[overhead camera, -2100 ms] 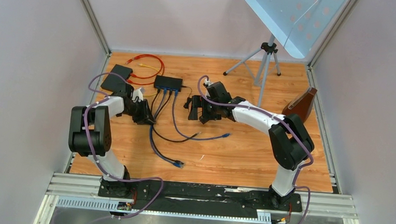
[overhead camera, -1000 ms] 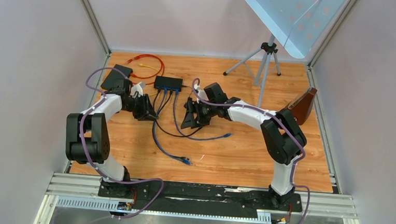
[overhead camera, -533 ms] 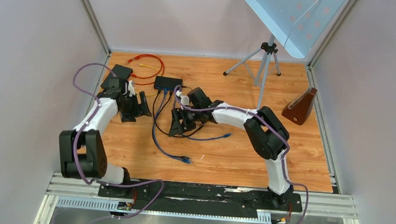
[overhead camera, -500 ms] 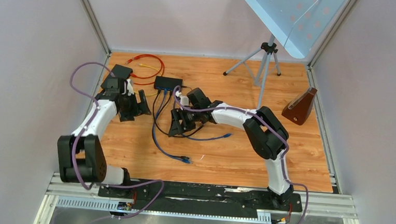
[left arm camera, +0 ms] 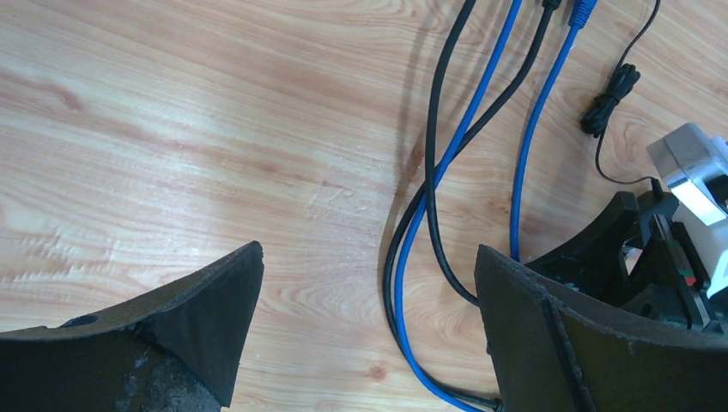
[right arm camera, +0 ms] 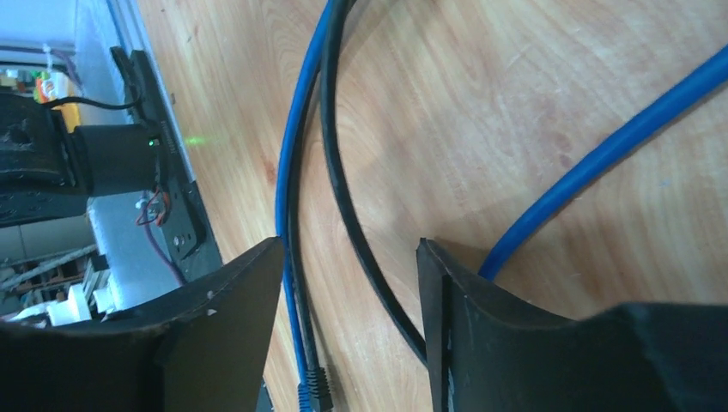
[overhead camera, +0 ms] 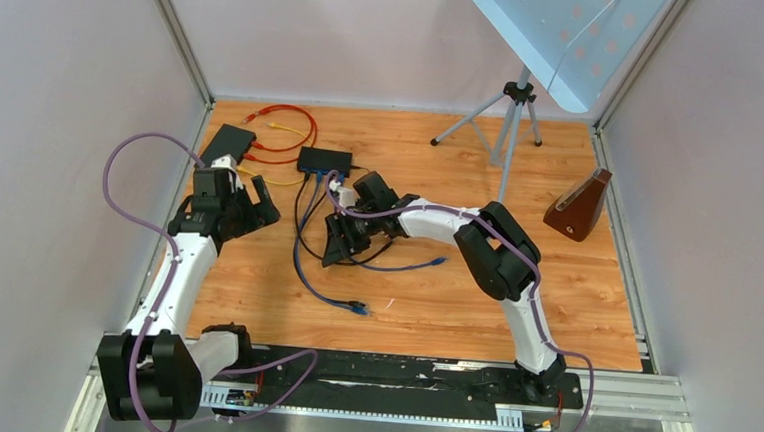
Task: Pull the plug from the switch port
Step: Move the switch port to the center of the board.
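The black switch (overhead camera: pixel 324 159) sits at the back of the table with blue and black plugs (overhead camera: pixel 322 176) in its front ports. Their cables (overhead camera: pixel 301 241) trail toward me. My left gripper (overhead camera: pixel 256 213) hangs open to the left of them, holding nothing. In the left wrist view its jaws (left arm camera: pixel 369 296) stand wide over bare wood, and a blue cable (left arm camera: pixel 446 172) and a black cable (left arm camera: pixel 432 154) pass near the right finger. My right gripper (overhead camera: pixel 339 245) is low over the cables. Its jaws (right arm camera: pixel 348 257) are apart astride a black cable (right arm camera: pixel 360 240), not touching it.
A second black box (overhead camera: pixel 227 143) with red and yellow cable loops (overhead camera: pixel 288 130) lies at the back left. A tripod (overhead camera: pixel 509 114) stands at the back right under a pale blue panel, with a brown wedge (overhead camera: pixel 579 203) near the right wall. A loose blue plug end (overhead camera: pixel 352 307) lies on the wood.
My left gripper has opened wide and its arm has drawn back to the left, away from the cables. The right arm has swung left onto the cables and its jaws have narrowed.
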Robot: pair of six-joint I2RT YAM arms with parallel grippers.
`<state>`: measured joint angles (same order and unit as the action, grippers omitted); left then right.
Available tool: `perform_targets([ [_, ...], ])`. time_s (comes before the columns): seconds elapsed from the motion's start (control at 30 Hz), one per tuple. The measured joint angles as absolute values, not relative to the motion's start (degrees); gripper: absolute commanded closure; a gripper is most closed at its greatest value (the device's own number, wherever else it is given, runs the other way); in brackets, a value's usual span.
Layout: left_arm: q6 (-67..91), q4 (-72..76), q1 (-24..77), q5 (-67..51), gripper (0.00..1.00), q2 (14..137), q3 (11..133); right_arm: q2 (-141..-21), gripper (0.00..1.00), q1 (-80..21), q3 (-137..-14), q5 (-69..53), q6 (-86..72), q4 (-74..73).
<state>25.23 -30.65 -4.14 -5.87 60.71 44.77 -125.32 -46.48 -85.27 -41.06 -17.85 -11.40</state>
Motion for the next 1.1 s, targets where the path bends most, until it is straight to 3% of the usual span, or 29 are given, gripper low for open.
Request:
perform_targets([
  [0.07, 25.3, -30.5, -4.1, -5.7, 0.0, 60.7, 44.7, -125.3, 0.58, -46.5, -85.3, -42.9, -17.2, -11.6],
  [0.13, 25.3, -30.2, -4.1, -5.7, 0.0, 60.8, 44.7, -125.3, 0.61, -46.6, -85.2, -45.6, -16.8, -11.7],
  [0.4, 25.8, -28.0, -4.1, -5.6, 0.0, 62.2, 43.2, -124.5, 0.59, -50.3, -85.8, -54.6, -16.8, -12.2],
  [0.7, 26.6, -28.1, -4.1, -3.4, 0.0, 63.0, 42.8, -126.8, 0.56, -54.7, -94.3, -54.2, -23.0, -11.4],
  [0.83, 26.9, -28.3, -4.1, -2.0, 0.0, 63.0, 42.8, -128.3, 0.52, -55.0, -94.6, -51.4, -29.5, -8.7],
  [1.1, 27.2, -29.0, -4.2, 0.5, 0.0, 63.0, 42.8, -130.1, 0.28, -55.2, -93.2, -45.1, -36.1, -6.9],
])
